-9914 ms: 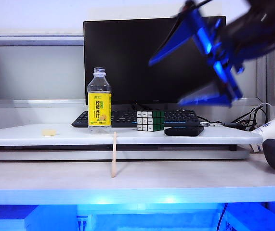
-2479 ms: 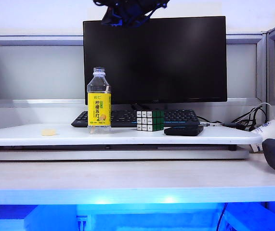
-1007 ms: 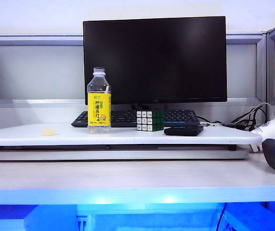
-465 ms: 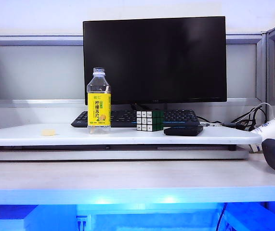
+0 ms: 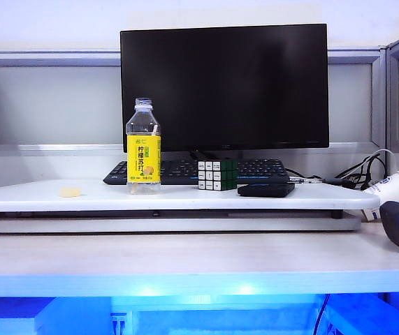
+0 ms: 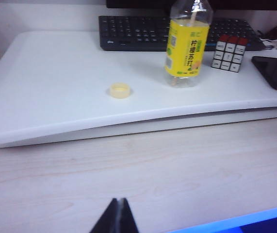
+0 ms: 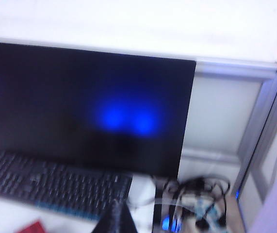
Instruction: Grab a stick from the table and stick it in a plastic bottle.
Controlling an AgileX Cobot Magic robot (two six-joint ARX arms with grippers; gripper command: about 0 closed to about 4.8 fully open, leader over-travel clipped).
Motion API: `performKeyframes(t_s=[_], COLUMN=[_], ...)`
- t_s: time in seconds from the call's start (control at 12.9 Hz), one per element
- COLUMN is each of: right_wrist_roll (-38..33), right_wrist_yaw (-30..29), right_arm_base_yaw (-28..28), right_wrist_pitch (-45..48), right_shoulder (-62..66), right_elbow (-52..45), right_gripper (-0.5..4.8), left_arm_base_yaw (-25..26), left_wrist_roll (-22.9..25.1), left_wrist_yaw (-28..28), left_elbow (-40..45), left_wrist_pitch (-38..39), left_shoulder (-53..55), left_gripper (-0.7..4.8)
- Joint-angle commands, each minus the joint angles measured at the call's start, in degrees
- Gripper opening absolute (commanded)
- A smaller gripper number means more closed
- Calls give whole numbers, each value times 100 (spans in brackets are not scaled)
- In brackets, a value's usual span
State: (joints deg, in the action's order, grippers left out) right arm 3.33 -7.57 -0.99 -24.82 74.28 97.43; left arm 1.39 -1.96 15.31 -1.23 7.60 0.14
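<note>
The clear plastic bottle (image 5: 144,146) with the yellow label stands upright on the raised white shelf of the table (image 5: 185,258). The pale stick (image 6: 193,18) stands slanted inside the bottle (image 6: 187,46), showing through the clear neck and at its base. Neither gripper appears in the exterior view. My left gripper (image 6: 119,201) hovers shut over the bare desk in front of the shelf, well short of the bottle, holding nothing. My right gripper (image 7: 115,205) is shut and empty, blurred, facing the monitor and keyboard.
A yellow bottle cap (image 5: 70,191) lies on the shelf left of the bottle. To its right sit a Rubik's cube (image 5: 218,174) and a black phone (image 5: 266,189). Behind are the keyboard (image 5: 185,169) and monitor (image 5: 223,87). A tipped paper cup (image 5: 395,190) and cables lie far right.
The stick that leaned on the shelf's front edge now stands inside the bottle. The right arm has left the exterior view. Nothing has visibly moved there in the last second.
</note>
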Motion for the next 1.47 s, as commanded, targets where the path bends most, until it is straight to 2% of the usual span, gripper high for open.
performKeyframes(t_s=[0.08, 0.15, 0.23, 0.39, 0.7, 0.77, 0.85, 1.47], right_wrist_roll=[-164, -249, -632, -638, -1001, -1115, -1102, -905], right_wrist_yaw=[20, 20, 197, 348, 481, 507, 498, 380], right_arm_base_yaw=[-4, -4, -7, -7, -9, -11, -11, -13], right_wrist_pitch=[601, 691, 1401, 1443, 1488, 1567, 1567, 1615], right_shoulder=[-1764, -1980, -3834, -4590, -5567, -6513, -6717, -6714], right_elbow=[-2385, -2664, -5077, -5984, -6994, -8164, -8620, -9455], right_gripper=[-6, -6, -6, -6, -6, -6, -6, -6], left_arm_base_yaw=[7, 4, 4, 4, 4, 4, 4, 2], left_wrist_roll=[94, 138, 153, 155, 151, 153, 151, 109], left_wrist_yaw=[-540, -645, -1213, -1401, -1414, -1410, -1410, -1403], left_elbow=[-15, -17, -17, -15, -20, -20, -20, -20], left_wrist_pitch=[-11, -15, 22, 114, 520, 516, 516, 514], left_shoulder=[2, 2, 2, 2, 4, 4, 4, 4], left_gripper=[-5, -5, -5, -5, -5, -5, -4, -4])
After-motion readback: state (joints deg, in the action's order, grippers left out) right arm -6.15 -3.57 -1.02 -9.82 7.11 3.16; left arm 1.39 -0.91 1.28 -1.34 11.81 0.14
